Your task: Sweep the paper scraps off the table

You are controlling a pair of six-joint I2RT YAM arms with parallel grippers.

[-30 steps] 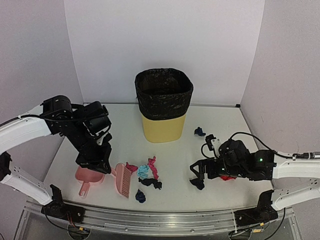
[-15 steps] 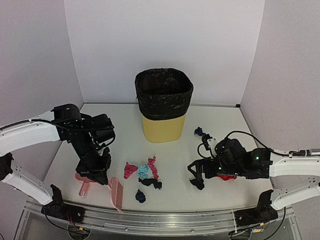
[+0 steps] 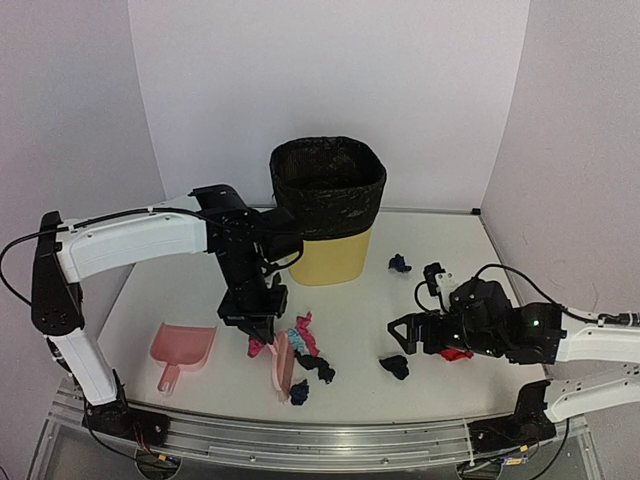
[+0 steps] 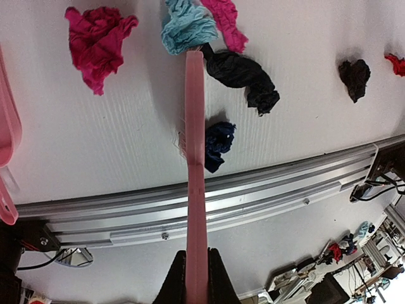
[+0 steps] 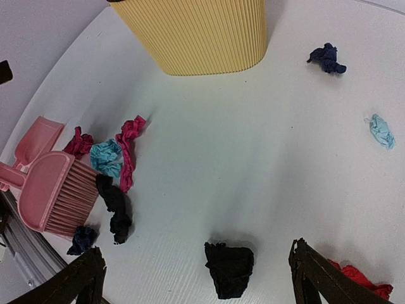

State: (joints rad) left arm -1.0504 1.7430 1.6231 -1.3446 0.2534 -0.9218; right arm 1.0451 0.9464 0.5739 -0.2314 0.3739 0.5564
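Pink dustpan (image 3: 185, 345): lies flat at the left of the table (image 3: 170, 285), handle toward the front rail (image 3: 330, 440), well apart from the scraps.
Left gripper (image 4: 196, 278): fingers clamped tight on the brush handle.
Brush (image 5: 57, 196): pink; long axis runs from the gripper toward the front rail, head low at the table, bristles facing right at the scraps.
Paper scraps (image 3: 303, 350): main cluster sits mid-front of the table, just right of the brush.
Magenta wad (image 4: 96, 39): crumpled, on the brush's left side.
Light blue wad (image 4: 188, 28): at the brush tip.
Pink twist (image 5: 128, 152): long and thin, axis running from the bin side toward the rail.
Black twist (image 5: 115, 209): elongated, beside the bristles, slanting toward the rail.
Navy bit (image 4: 215, 142): against the brush's side.
Bin (image 3: 325, 215): yellow, black liner, upright behind the cluster.
Black lump (image 5: 229, 266): alone, between the spread fingers of the right gripper.
Right gripper (image 5: 197, 253): fingers wide apart, holding nothing, above the table.
Navy scrap (image 5: 327, 58): far right, near the bin.
Pale blue bit (image 5: 381, 131): right of it, alone.
Red scrap (image 5: 361, 278): partly hidden behind the right finger.
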